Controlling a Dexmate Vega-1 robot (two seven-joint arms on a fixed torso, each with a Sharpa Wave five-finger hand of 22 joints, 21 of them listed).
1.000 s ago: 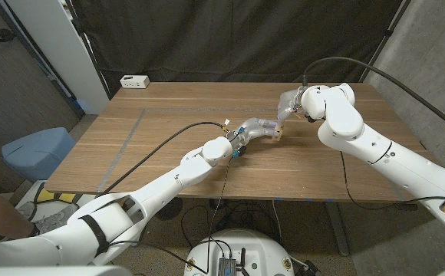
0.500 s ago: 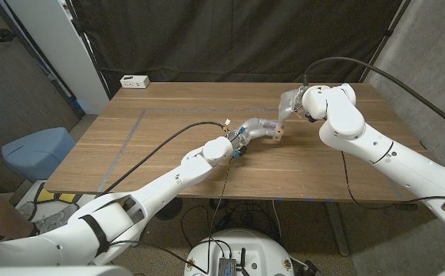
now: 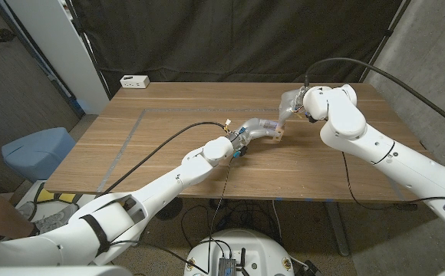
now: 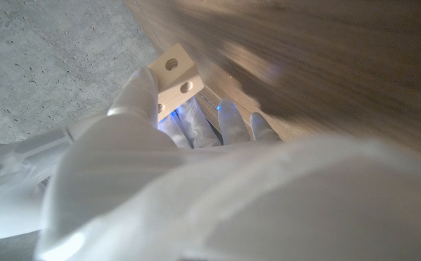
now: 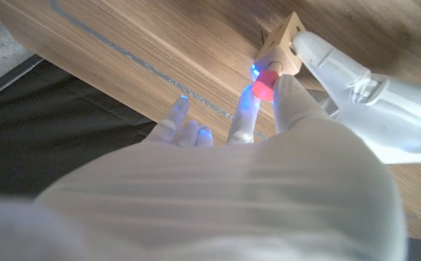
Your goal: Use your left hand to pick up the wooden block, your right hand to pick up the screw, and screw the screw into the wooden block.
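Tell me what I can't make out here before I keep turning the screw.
- Screw shank: right wrist view, hidden by its red head and the right hand.
- Thread depth in wooden block: head view too small.
- Left hand's grip: left wrist view, blurred.

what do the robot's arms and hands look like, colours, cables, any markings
Both arms are glossy white rounded shells. The left arm has a black band and a thin black cable; a thicker black cable arcs over the right arm. The translucent whitish fingers glow blue at the tips.
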